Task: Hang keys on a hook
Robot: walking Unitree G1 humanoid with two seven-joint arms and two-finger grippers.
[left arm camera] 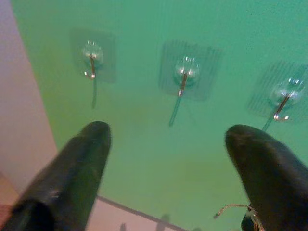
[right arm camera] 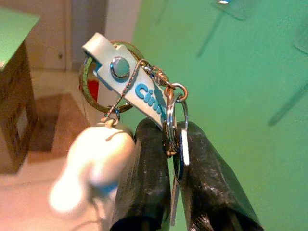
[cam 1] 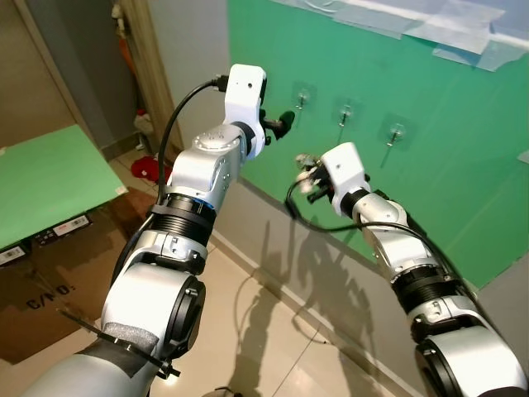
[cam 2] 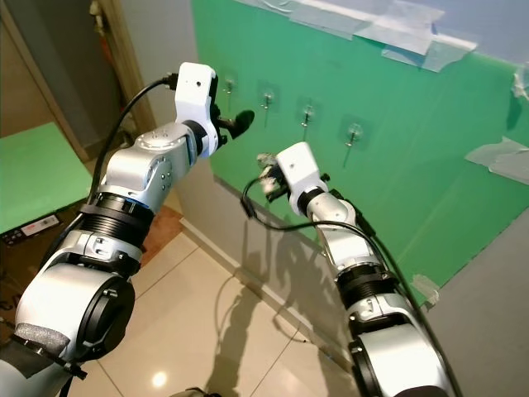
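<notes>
- Your right gripper (right arm camera: 175, 144) is clamped on the keys (right arm camera: 174, 139) — both black fingers (right arm camera: 144, 183) pressed together around the ring and key blade, seen close in the right wrist view.
- The bunch carries a white tag (right arm camera: 127, 79) with blue lettering, a gold ring (right arm camera: 86, 82) behind it, and a blurred white charm (right arm camera: 94, 166) hanging off a thin chain beside the fingers.
- In the head views you see the keys (cam 1: 307, 171) held up in front of the green wall panel (cam 1: 446, 182), below and a bit left of the row of hooks; not touching any hook.
- Four clear stick-on hooks sit in a row on the panel: left hook (cam 1: 303, 96), two middle hooks (cam 1: 345, 112), right hook (cam 1: 396, 132). All four hang bare.
- Your left gripper (left arm camera: 166, 139) is raised toward the same panel, jaws wide apart, nothing between them; the left wrist view looks past both fingertips (left arm camera: 91, 139) at three of the hooks (left arm camera: 185, 72).
- In the head view the left gripper (cam 1: 281, 126) points at the panel's left edge, near the left hook, apart from it.
- The keys poke into the left wrist view at its lower edge (left arm camera: 240, 211), near one fingertip.
- Off to the robot's left: a green board (cam 1: 50, 178) lying over a cardboard box (cam 1: 58, 281), tiled floor (cam 1: 264, 331) below.
- Pale tape strips (cam 1: 463, 33) run along the panel's top edge.
</notes>
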